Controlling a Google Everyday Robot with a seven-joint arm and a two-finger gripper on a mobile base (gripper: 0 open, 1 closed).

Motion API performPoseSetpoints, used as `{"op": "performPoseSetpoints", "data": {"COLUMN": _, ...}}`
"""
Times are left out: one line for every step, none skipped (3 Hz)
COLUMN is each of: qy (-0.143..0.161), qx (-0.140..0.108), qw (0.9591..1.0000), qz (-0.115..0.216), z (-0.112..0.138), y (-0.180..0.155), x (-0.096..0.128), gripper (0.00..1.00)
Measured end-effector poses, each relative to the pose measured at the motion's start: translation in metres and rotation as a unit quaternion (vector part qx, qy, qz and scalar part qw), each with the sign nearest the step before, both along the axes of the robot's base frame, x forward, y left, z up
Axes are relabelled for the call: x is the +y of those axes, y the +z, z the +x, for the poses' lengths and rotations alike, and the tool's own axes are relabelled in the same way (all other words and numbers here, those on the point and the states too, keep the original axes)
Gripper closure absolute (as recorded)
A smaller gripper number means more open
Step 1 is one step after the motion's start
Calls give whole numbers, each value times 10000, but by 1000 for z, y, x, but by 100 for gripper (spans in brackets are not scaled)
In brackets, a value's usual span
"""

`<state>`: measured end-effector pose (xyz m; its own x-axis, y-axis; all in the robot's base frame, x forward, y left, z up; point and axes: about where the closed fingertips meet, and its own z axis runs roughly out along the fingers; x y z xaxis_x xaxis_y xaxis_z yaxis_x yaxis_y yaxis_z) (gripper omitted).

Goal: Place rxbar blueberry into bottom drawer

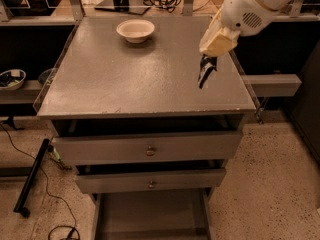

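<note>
The gripper (207,64) hangs over the grey counter (125,79) at about 3 o'clock from its centre, close to the right edge, at the end of a white arm (250,9) that comes in from 1 o'clock. Its jaws are closed narrowly on the rxbar blueberry (203,77), a dark bar with pale print that dangles nearly upright below them, its lower end over the counter (whether it touches the surface I cannot tell). At 12 o'clock on the counter, well apart from the gripper, stands a cream round bowl (135,30); its pale inside and outer side show. Under the counter sit three grey drawers. The top drawer (125,149) and the middle drawer (120,182) each have a small round knob at the centre and stand slightly out, with a dark gap above each front; what they hold is hidden. The bottom drawer (150,215), at 6 o'clock, is pulled out, and its flat floor shows bare between low side rails. The bar is well apart from it, high above and toward 2 o'clock.
</note>
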<state>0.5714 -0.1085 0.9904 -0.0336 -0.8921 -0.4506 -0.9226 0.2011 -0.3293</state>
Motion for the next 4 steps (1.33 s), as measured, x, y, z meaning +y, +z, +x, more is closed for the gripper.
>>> {"op": "performPoseSetpoints", "data": {"qy": -173, "qx": -115, "qw": 9998, "qz": -1, "z": -39, "y": 13, "x": -12, "gripper": 100}}
{"op": "performPoseSetpoints", "data": {"qy": -410, "qx": -215, "qw": 9988, "qz": 124, "z": -94, "y": 20, "x": -26, "gripper": 100}}
{"op": "performPoseSetpoints", "data": {"qy": -431, "qx": -184, "qw": 9988, "qz": 120, "z": -101, "y": 15, "x": -24, "gripper": 100}}
{"op": "performPoseSetpoints", "data": {"qy": -454, "qx": -142, "qw": 9987, "qz": 167, "z": -123, "y": 5, "x": -22, "gripper": 100}}
